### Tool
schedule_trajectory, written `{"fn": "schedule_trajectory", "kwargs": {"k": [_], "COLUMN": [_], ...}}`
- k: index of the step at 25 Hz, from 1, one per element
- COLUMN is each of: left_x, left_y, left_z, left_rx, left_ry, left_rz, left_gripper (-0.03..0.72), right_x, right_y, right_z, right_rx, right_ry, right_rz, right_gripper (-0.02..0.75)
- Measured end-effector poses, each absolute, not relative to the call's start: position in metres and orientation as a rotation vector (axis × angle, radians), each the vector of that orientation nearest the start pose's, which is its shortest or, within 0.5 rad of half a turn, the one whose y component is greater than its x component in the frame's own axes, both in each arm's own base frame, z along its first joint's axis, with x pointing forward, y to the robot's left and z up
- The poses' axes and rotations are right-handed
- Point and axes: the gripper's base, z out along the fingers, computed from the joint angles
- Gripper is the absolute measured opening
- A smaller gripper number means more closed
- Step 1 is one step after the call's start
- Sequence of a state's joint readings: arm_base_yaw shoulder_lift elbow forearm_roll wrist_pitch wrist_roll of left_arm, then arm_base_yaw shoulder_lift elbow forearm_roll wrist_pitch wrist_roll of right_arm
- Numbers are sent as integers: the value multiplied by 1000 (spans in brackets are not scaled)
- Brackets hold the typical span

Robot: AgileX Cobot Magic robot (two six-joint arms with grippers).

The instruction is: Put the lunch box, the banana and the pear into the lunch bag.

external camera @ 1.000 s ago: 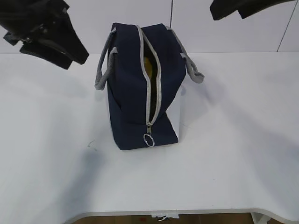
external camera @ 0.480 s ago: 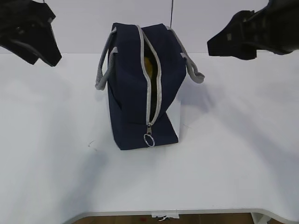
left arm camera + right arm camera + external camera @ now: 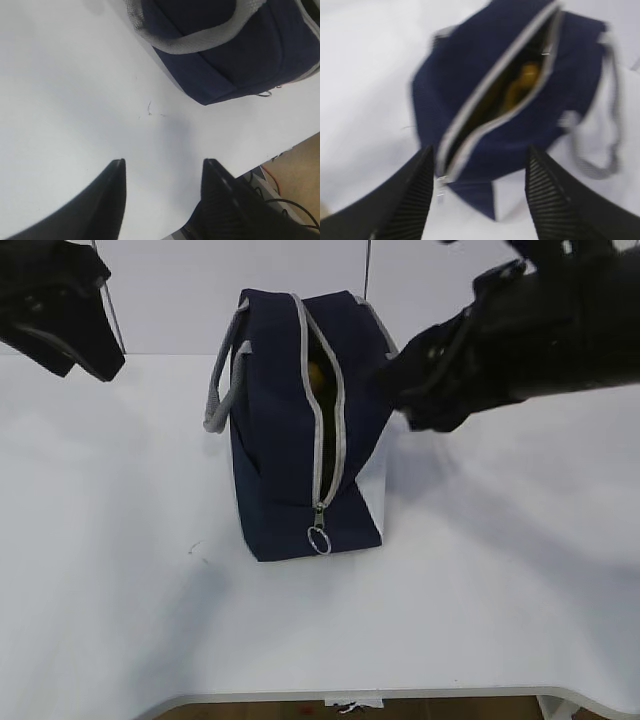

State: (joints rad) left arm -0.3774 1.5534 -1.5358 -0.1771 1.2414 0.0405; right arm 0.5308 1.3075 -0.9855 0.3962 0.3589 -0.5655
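Observation:
The navy lunch bag stands on the white table with its grey zipper partly open and the ring pull hanging at the near end. Something yellow shows through the slit; I cannot tell whether it is the banana or the pear. The lunch box is out of view. My right gripper hovers by the bag's right side, covering the right handle, open and empty. In the right wrist view it looks down on the bag. My left gripper hangs high at the far left, open and empty.
The bag's left grey handle droops outward, and shows in the left wrist view. The table's front edge runs close below. Cables and floor show past that edge.
The right arm has swung down and leftward from the upper right to the bag's right side. The left arm rose toward the upper left corner, then held still. The bag has not moved.

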Motion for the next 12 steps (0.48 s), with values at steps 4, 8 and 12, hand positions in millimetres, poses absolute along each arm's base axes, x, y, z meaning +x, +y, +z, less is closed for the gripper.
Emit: {"fn": "schedule_trajectory", "kwargs": {"k": [4,8,12], "left_x": [290,290,290], "left_y": [-131,-131,-131], "left_z": [363,363,363], "left_rx": [538,538,538], "left_ry": [2706,2706,2706], "left_rz": [-336,-336,-336], "left_gripper": [371,371,371], "right_x": [228,225,228], "right_y": [178,182,175], "right_z": [293,253,225], "right_rx": [-860,-733,-628], "right_ry": [2057,2194,2157], "right_rz": [426,470,417], "right_gripper": [454,454,454]}}
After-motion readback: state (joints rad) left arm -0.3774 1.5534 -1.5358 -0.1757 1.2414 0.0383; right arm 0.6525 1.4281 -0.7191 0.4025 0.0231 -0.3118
